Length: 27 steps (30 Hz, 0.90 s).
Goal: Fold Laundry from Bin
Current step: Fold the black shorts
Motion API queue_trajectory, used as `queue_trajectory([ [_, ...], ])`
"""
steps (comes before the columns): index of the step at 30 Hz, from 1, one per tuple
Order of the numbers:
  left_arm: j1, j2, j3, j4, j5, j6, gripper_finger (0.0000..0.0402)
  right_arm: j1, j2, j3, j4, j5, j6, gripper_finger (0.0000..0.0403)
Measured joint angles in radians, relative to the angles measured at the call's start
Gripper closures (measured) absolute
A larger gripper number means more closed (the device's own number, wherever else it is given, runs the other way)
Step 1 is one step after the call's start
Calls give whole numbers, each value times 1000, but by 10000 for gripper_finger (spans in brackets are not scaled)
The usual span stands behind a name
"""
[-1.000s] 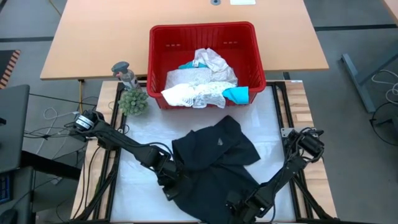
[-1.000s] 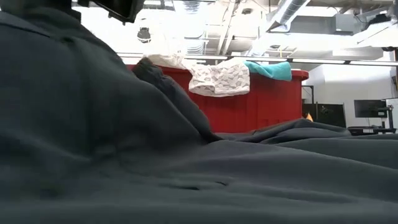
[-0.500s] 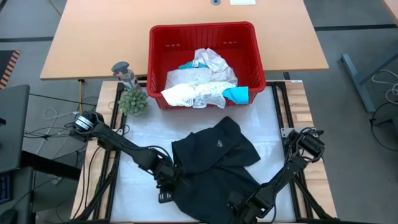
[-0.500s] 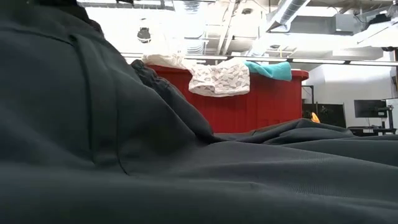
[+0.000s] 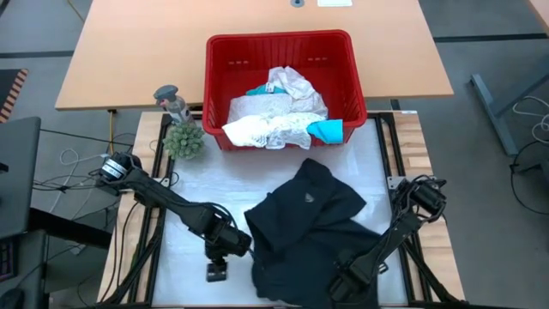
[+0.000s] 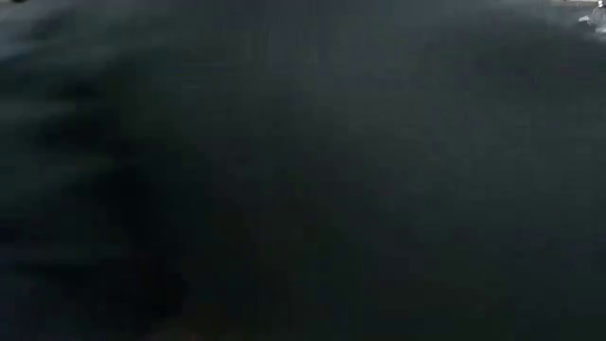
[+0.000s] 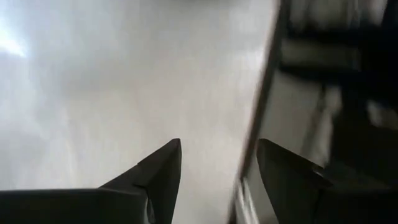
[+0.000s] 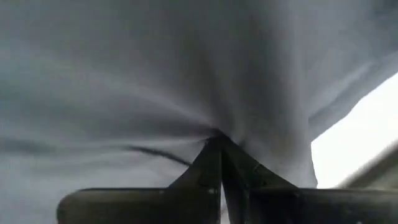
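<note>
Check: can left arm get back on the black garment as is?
Probably yes. The left gripper hangs part open over bare table beside the black garment, nothing between them. The right gripper is shut on its cloth.

The left hand has let go of the black garment and parted; the garment has shifted right, now covering the low view

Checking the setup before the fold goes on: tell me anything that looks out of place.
The black garment lies bunched on the white mat, its near edge running off the table's front. White lacy cloth and a teal piece hang over the red bin's front rim.
</note>
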Motion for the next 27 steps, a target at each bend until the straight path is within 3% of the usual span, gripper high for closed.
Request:
queue_trajectory([
  [5,-42,0,0,260,-310,-92,205,-26,3,-4,-74,-17,11,375],
  [11,-70,0,-61,351,-597,-247,205,-60,1,-2,-52,16,11,366],
  [18,-82,1,-253,384,-769,144,205,-93,0,-1,-42,27,-66,368],
  [23,-64,2,-385,553,-768,261,205,-115,-1,0,-33,36,-98,369],
  [27,-55,2,-410,614,-781,390,205,-127,-2,0,-29,41,-105,369],
])
